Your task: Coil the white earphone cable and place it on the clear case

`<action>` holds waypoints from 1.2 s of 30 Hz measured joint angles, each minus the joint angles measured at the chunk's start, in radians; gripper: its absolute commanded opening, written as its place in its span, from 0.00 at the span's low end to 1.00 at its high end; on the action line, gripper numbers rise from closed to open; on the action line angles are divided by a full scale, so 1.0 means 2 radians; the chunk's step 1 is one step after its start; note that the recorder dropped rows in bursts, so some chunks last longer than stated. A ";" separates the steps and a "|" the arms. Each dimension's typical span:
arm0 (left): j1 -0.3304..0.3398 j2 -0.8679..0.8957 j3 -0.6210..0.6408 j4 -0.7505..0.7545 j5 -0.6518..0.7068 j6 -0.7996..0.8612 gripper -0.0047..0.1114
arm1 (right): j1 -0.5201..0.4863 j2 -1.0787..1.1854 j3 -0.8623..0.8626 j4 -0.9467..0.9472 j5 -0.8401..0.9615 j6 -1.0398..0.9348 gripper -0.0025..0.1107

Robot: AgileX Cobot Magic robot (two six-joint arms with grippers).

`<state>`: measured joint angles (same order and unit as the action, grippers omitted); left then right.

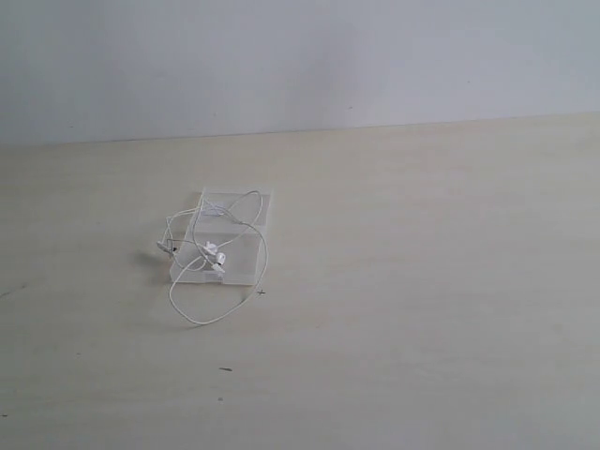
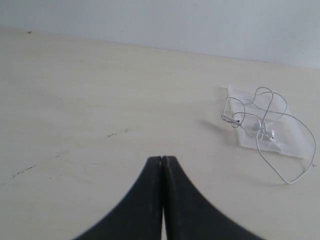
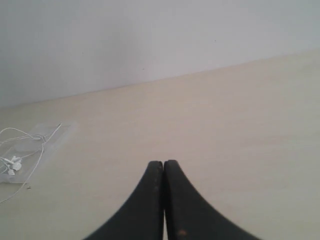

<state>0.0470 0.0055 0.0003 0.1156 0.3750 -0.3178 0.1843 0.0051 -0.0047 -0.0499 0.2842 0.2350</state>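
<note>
The surface (image 1: 422, 328) is a pale, flat top that runs back to a plain wall and carries only the task items, which sit left of centre in the exterior view. My left end effector (image 2: 162, 160) and right end effector (image 3: 163, 164) are each pressed together at the tips and hold nothing. Both hang well apart from the items, a stance I judge to be a stand-off with no grasp begun. The clear case (image 1: 246, 270) lies flat on the surface. Its long axis runs from the near side toward the wall, leaning slightly right as it recedes. The white earphone cable (image 1: 199, 322) rests partly on the case in loose, irregular loops rather than a tight coil, so it has no single heading. Its widest loop spills off the near edge of the case onto the surface, and a smaller arc rises over the far end. I judge the coiling as not yet done, since the overhanging loop must be gathered first. The earbuds (image 1: 216, 253) sit close together near the middle of the case. One short cable end projects past the left edge; I cannot tell whether it is the plug.
</note>
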 measured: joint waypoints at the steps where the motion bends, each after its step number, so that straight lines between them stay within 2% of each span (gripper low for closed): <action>1: 0.000 0.000 0.000 0.000 0.000 0.000 0.04 | -0.002 0.000 0.000 -0.001 0.000 -0.008 0.02; 36: 0.000 0.000 0.000 0.000 0.000 0.000 0.04 | -0.005 0.000 0.000 -0.002 0.004 -0.021 0.02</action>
<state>0.0470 0.0055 0.0003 0.1156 0.3750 -0.3178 0.1748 0.0051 -0.0047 -0.0536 0.2920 0.1929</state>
